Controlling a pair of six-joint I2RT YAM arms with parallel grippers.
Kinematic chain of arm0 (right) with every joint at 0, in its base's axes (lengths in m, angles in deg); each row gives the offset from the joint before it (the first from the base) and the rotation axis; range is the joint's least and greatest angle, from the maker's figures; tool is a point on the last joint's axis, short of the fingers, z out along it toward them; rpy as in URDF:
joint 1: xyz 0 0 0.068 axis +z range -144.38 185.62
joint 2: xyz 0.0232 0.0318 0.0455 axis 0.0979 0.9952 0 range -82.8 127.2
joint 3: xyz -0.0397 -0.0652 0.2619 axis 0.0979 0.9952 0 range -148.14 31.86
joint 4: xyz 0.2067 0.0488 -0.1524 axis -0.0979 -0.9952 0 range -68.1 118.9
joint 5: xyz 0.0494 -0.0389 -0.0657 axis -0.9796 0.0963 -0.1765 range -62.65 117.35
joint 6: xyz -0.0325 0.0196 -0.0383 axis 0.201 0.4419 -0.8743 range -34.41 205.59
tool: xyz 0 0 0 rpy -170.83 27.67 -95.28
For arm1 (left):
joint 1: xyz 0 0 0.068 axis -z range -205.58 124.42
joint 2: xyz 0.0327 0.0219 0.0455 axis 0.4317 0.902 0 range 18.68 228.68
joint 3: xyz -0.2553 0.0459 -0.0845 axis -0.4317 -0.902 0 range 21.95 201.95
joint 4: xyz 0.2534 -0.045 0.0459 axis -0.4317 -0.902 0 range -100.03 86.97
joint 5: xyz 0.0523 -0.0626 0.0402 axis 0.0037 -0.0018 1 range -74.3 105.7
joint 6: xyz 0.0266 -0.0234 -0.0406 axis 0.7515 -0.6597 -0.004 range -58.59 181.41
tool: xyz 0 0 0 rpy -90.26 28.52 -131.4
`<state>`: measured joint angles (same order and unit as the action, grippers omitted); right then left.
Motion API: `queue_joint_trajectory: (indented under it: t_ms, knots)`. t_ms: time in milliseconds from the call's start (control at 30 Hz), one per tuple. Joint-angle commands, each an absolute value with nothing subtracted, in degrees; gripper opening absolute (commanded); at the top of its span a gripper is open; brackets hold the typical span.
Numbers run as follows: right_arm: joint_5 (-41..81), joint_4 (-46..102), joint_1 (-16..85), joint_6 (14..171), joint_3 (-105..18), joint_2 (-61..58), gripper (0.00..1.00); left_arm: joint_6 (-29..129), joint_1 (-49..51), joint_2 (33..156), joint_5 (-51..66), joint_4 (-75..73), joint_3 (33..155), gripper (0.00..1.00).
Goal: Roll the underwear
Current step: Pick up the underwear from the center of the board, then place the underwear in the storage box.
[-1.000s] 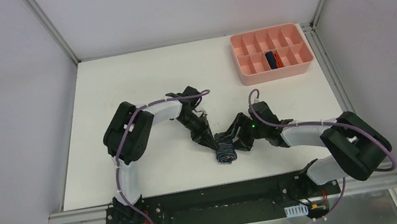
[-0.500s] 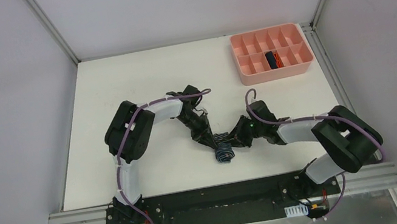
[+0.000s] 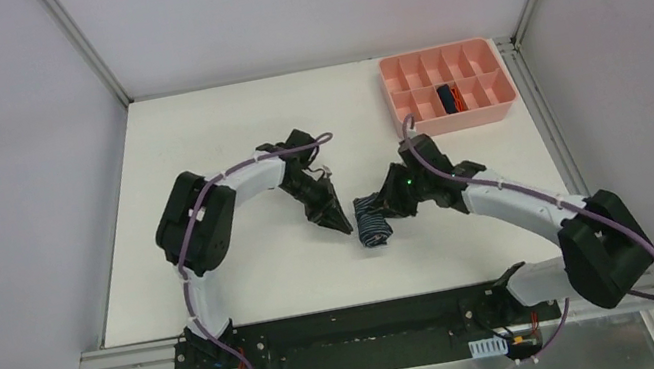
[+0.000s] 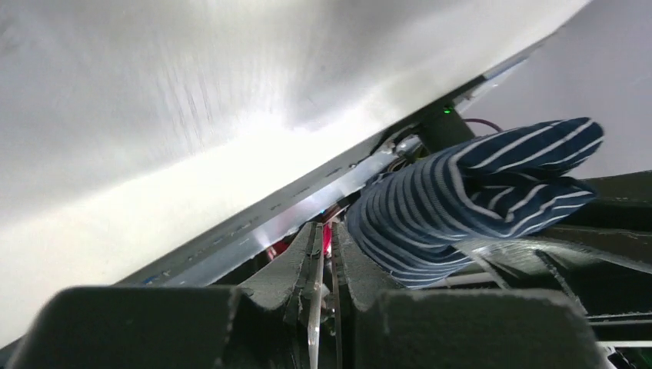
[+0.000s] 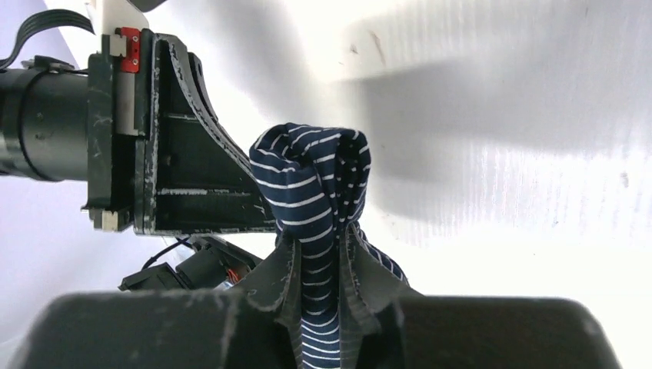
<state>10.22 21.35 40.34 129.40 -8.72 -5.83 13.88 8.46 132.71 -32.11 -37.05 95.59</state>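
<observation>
Navy cloth with thin pale stripes, the rolled underwear (image 3: 372, 222) is clamped mid-frame in our right fingers (image 5: 283, 270), long axis running down-frame, the left fingers (image 4: 301, 265) pressed together, empty, just left, the pink tray (image 3: 455, 124) lying upper right.

Left gripper (image 4: 324, 231): fingers nearly together, nothing between them. Rolled striped underwear (image 4: 469, 196), dark blue with thin pale stripes, was just right of the fingertips. White table (image 4: 192, 108) slanted across the view, with a metal rail (image 4: 254, 231) along its edge.
</observation>
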Motion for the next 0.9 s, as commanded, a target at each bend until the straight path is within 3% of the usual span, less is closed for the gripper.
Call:
queue_joint_trajectory:
  t_ms: [0, 233, 467, 700, 867]
  knots:
    - [18.8, 5.6, 40.2, 119.2, -18.4, -10.5, 0.00, 14.3, 4.8, 124.1, -32.0, -40.5, 95.4, 0.10]
    - [32.4, -14.6, 36.0, 104.8, -40.3, -8.1, 0.00, 14.9, 1.3, 119.9, -31.3, -42.7, 97.5, 0.11]
    - [37.6, -27.3, 26.4, 91.9, -65.4, 2.3, 0.00, 14.8, 1.3, 119.4, -30.7, -43.1, 97.8, 0.11]
    - [40.0, -29.4, 18.0, 83.2, -85.9, 15.3, 0.00, 15.2, 1.3, 119.2, -29.8, -43.1, 98.0, 0.11]
    - [41.6, -27.9, 16.0, 79.8, -93.7, 24.9, 0.00, 15.3, 1.3, 119.1, -29.2, -43.0, 98.1, 0.11]
